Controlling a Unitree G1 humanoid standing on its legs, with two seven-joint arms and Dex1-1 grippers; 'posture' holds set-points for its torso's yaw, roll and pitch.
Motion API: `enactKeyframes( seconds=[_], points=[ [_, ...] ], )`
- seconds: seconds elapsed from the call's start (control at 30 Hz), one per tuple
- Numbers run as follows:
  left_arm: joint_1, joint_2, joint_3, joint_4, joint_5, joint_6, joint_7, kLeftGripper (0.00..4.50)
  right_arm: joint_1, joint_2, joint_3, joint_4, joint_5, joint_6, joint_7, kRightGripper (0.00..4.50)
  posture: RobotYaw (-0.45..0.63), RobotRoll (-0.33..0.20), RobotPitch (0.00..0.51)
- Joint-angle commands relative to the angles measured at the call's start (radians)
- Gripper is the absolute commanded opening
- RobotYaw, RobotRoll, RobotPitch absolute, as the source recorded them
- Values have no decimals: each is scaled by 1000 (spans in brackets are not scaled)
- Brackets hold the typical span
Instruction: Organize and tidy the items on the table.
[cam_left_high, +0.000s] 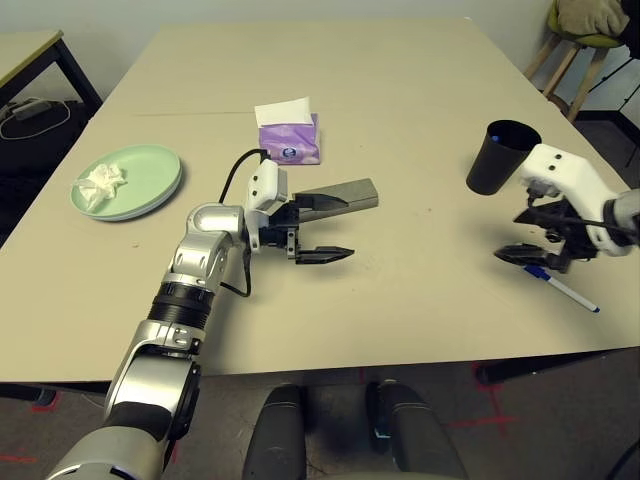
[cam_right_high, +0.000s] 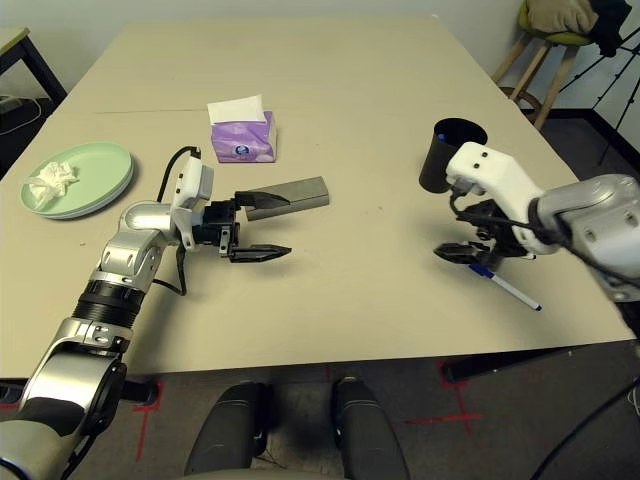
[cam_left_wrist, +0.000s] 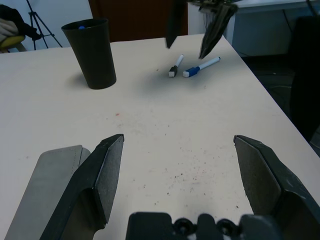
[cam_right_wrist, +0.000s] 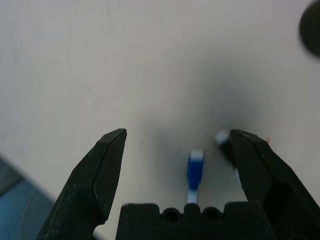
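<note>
**Markers left on the right, both grippers spread wide and empty**

Going left to right across the table (cam_left_high: 420, 110): at the far left, a crumpled white tissue (cam_left_high: 103, 182) is seen lying on the stacked pale green plates (cam_left_high: 150, 170). Further in, the purple tissue box (cam_left_high: 289, 141) is found with a white sheet sticking up from it. Just in front of that, the grey glasses case (cam_left_high: 345, 195) is laid flat, and the left gripper (cam_left_high: 322, 228) is held level beside it, one finger next to the case's near end, whether touching cannot be told. Its jaws are spread about as wide as they go and nothing is held between them.

Over on the right, the black cup (cam_left_high: 500, 157) is stood upright with something blue visible inside. Near it, the right gripper (cam_left_high: 535, 256) is angled down over a blue-capped marker pen (cam_left_high: 565, 288); in the left wrist view a second, black-capped marker (cam_left_wrist: 175, 66) is seen lying just beside the blue one. The right jaws are also wide apart and empty.

The step in hand is probably pen pickup. For that to be done well, the gripper should be lowered so that one pen only is straddled across its barrel, away from its neighbour, and the fingers closed near the middle so it isn't tipped on the way to the cup.
</note>
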Motion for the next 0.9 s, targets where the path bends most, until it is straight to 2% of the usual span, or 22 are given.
enactKeyframes(
  seconds=[0.03, 0.2, 0.33, 0.9],
  points=[
    [0, -19, -13, -1, -8, -12, 11, 4448, -47, -55, 109, 10, -42, 3, 70, 4500, 112, 0, 143],
    [6, -25, -12, -15, -12, -3, 19, 4448, -103, -108, 205, 41, -85, -21, 172, 4500, 115, 0, 148],
    [7, -21, -11, -21, -16, 1, 22, 4448, -134, -111, 240, 93, -127, -55, 219, 4500, 118, 0, 148],
    [22, -14, -11, -60, -25, 19, 44, 4448, -148, 10, 297, 315, -270, -154, 269, 4500, 140, 0, 152]
  ],
)
